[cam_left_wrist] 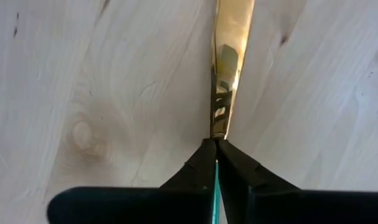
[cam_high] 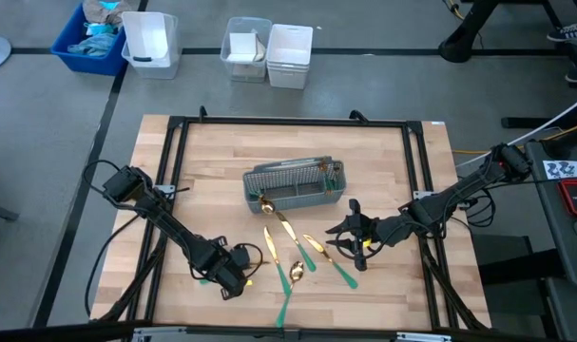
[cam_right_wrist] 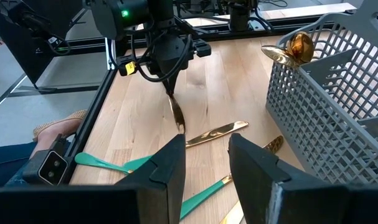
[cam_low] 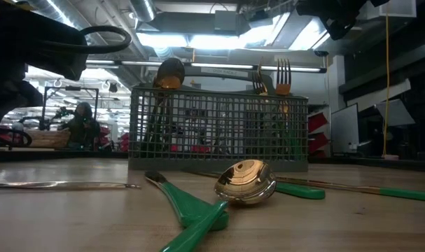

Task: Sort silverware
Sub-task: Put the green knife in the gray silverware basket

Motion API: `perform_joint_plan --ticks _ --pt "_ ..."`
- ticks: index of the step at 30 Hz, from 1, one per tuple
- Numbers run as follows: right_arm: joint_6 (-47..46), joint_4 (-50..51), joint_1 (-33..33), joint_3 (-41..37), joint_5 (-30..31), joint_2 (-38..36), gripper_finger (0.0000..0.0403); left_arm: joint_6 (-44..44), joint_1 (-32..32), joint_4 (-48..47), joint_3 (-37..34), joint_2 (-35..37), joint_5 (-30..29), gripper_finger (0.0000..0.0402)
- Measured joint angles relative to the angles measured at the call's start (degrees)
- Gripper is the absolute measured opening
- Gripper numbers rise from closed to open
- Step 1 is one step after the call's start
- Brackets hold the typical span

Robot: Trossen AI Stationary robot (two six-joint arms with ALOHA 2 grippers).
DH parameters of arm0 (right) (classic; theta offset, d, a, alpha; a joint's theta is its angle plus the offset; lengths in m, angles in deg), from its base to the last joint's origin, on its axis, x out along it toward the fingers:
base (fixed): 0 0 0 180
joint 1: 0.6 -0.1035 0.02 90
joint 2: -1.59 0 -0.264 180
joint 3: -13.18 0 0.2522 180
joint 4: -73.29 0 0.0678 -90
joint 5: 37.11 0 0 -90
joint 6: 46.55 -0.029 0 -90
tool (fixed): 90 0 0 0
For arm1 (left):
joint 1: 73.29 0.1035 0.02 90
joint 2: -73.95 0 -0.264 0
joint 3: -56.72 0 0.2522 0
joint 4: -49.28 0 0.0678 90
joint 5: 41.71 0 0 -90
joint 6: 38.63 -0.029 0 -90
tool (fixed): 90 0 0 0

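The step in hand is judged to be the pick-up of a single piece. The left end effector (cam_right_wrist: 172, 93) is seen at the near left part of the surface (cam_high: 212, 171), its fingers closed tight on the teal handle of a knife (cam_left_wrist: 229, 68), whose gold blade is seen projecting forward from the fingertips in the left wrist view. In the right wrist view the blade is seen lying about flat on the wood, so the piece is still on the surface.

The right end effector (cam_high: 356, 236) is held with its fingers apart and empty, just beside the loose silverware (cam_high: 298, 261) lying in front of the mesh caddy (cam_high: 293, 185).

Some pieces are already standing in the caddy; several are left on the surface, so the sort is judged to be partly done.

The next move calls for the held knife to be carried to the caddy and lowered into a compartment.
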Motion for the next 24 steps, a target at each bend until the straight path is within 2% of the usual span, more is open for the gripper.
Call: perform_joint_plan --ticks 8,18,24 --pt "0.0 0.0 0.0 0.0 0.0 0.0 0.0122 -1.7 -0.1 0.5 0.0 0.0 0.0 0.0017" --pt "0.0 0.0 0.0 0.0 0.0 0.0 0.0122 -6.6 -0.2 0.7 0.0 0.0 -0.1 0.0103" --pt "0.1 -0.5 0.0 0.0 -0.2 1.1 0.0122 -8.2 -0.4 0.6 0.1 -1.8 -0.8 0.0115"
